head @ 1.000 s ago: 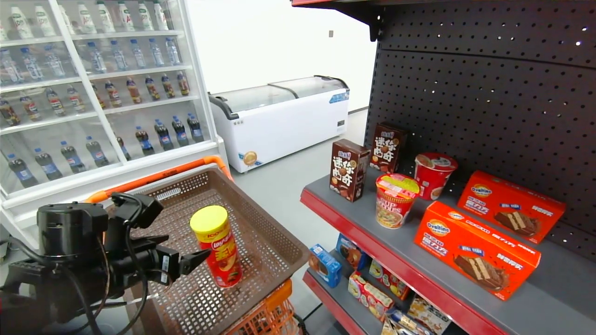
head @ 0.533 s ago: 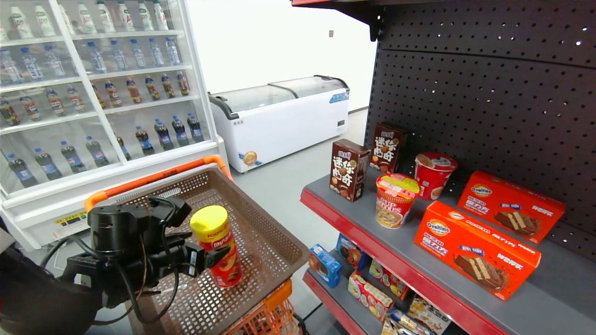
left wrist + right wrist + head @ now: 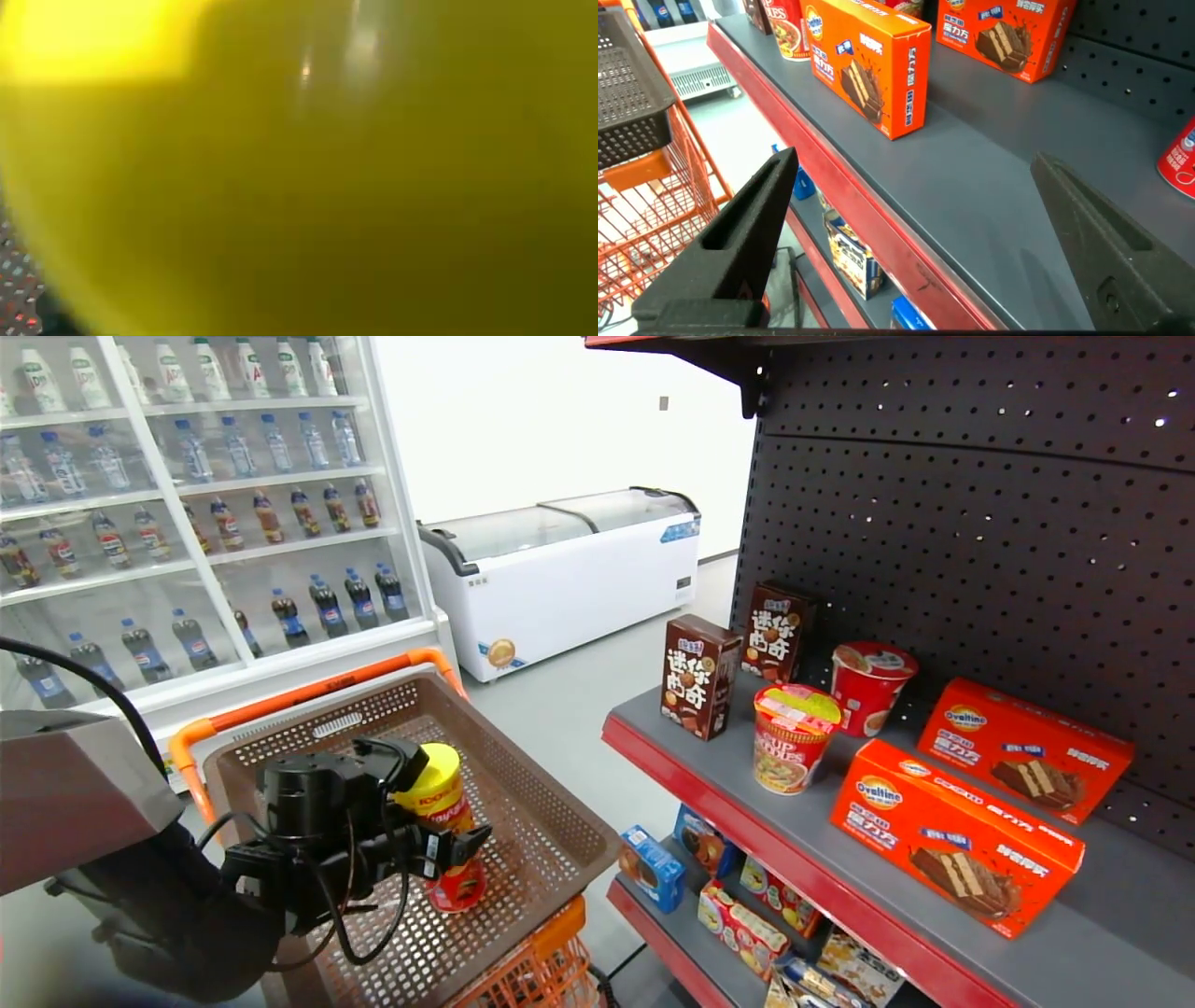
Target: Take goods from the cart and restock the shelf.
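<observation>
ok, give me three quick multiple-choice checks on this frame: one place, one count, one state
1. Where does the chips can stand?
A. on the floor
B. in the brown basket
C. on the freezer

2. How many orange boxes lie on the grey shelf?
A. one
B. four
C. two

3. What state is the right gripper in?
A. open, holding nothing
B. shut on a cup
C. shut on a box

Answers:
1 B: the head view shows the can upright on the basket's mesh floor.
2 C: one box lies at the front and one behind it by the pegboard.
3 A: the right wrist view shows its fingers wide apart with only the shelf between them.
</observation>
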Available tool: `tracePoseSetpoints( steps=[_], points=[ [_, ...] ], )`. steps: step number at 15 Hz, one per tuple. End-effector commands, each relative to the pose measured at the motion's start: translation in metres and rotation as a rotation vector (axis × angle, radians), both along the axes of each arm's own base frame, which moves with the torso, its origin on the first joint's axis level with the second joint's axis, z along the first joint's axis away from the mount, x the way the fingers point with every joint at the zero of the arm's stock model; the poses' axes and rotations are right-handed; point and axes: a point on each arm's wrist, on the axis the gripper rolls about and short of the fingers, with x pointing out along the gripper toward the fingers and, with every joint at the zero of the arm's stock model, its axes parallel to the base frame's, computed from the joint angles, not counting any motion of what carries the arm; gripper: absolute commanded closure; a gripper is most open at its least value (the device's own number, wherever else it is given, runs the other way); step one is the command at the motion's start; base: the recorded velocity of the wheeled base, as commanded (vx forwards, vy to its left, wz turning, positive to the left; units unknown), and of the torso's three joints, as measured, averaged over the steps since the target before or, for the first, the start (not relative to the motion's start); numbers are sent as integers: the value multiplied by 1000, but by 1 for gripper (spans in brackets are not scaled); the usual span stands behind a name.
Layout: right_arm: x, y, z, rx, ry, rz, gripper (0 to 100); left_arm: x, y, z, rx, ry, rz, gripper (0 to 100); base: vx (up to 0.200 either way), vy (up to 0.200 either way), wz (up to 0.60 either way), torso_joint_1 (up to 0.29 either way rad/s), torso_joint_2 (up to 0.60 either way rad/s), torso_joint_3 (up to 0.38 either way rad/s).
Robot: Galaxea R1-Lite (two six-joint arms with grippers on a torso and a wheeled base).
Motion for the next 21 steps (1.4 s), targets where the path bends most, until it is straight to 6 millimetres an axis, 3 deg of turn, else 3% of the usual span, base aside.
tracePoseSetpoints(
  steps=[1, 2, 6, 9, 11, 14, 16, 19, 20, 21],
  points=[
    [0, 0, 0, 1, 0, 0, 0, 1, -1, -7, 5, 18, 3, 0, 0, 0, 0, 0, 0, 0],
    [0, 0, 0, -1, 0, 0, 0, 1, -2, -7, 14, 15, 18, 100, 0, 0, 0, 0, 0, 0],
    [0, 0, 0, -1, 2, 0, 0, 3, -8, -2, 19, -9, 11, 100, 0, 0, 0, 0, 0, 0],
    [0, 0, 0, -1, 0, 0, 0, -7, -9, 35, 31, -142, 112, 100, 0, 0, 0, 0, 0, 0],
    [0, 0, 0, 1, 2, 0, 0, -25, -4, 70, 8, -224, 120, 100, 0, 0, 0, 0, 0, 0],
    [0, 0, 0, -1, 0, 0, 0, -45, 0, 91, 8, -220, 115, 100, 0, 0, 0, 0, 0, 0],
    [0, 0, 0, -1, 2, 0, 0, -83, 9, 117, 5, -230, 116, 100, 0, 0, 0, 0, 0, 0],
    [0, 0, 0, 1, 0, 0, 0, -127, 23, 137, -6, -268, 141, 100, 0, 0, 0, 0, 0, 0],
    [0, 0, 0, -1, 0, 0, 0, -132, 24, 140, -10, -281, 141, 100, 0, 0, 0, 0, 0, 0],
    [0, 0, 0, -1, 2, 0, 0, -153, 30, 145, -41, -311, 157, 100, 0, 0, 0, 0, 0, 0]
  ],
)
